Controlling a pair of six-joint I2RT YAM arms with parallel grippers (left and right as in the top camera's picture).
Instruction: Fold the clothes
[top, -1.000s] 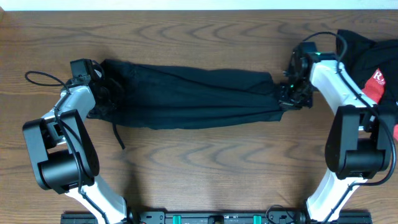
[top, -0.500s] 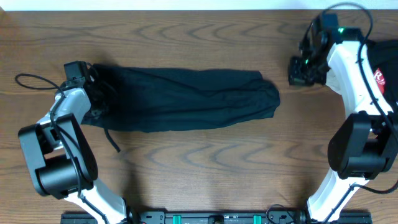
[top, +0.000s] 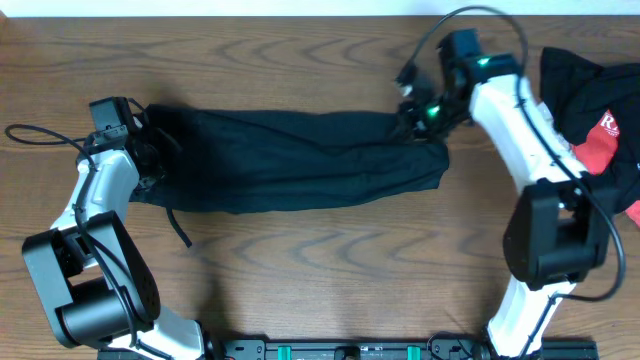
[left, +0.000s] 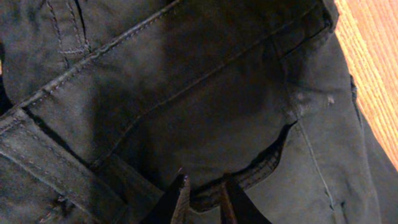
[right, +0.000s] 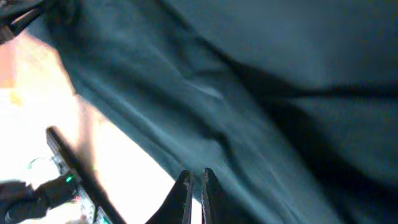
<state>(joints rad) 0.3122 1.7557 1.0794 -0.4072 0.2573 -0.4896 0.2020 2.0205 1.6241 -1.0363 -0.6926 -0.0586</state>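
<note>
The clothes (top: 300, 165) lie stretched across the table (top: 320, 285), long and black, and that length is the danger: lift one end and the middle drags and bunches. The left gripper (left: 204, 198) pinches narrow on a waistband seam; thin bite, could slip. The right gripper (right: 194, 186) is squeezed together at the far top corner, but whether cloth is caught there, can't tell. The drawstring cord (top: 180, 225) trails loose, snag-ready.

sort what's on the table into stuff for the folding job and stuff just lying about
For the job:
- black trousers
- their thin drawstring cord

Just lying about:
- black-and-red garment with white lettering
</note>
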